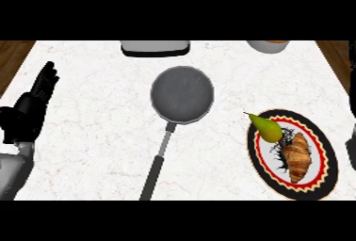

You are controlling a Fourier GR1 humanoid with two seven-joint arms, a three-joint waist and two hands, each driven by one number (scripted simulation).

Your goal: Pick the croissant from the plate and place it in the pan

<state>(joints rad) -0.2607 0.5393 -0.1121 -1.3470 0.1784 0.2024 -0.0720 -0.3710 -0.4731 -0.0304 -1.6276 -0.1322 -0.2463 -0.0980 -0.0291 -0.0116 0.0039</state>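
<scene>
While the white marbled counter (97, 122) fills most of the head view, strips of brown wood floor (14, 56) show past its left and right edges. At the counter's far edge stand a white appliance with a dark base (155, 48) and, to the right, a pale bowl-like vessel (268, 45), both cut off at the top. Near the middle lies a dark grey pan (182, 94), with nothing in it, its long handle (157, 162) running toward the near edge. Well to its right sits a plate (261, 162) with a black rim and red-and-cream zigzag border. On it lies the croissant (297, 156), lengthwise on the right half, with a green pear (268, 128) just beside it at the far end. The left hand (29, 110) rests at the left edge, fingers straight and pressed together, pointing up. At the right edge a dark sliver (351, 153) shows; whether it is the right hand I cannot tell.
</scene>
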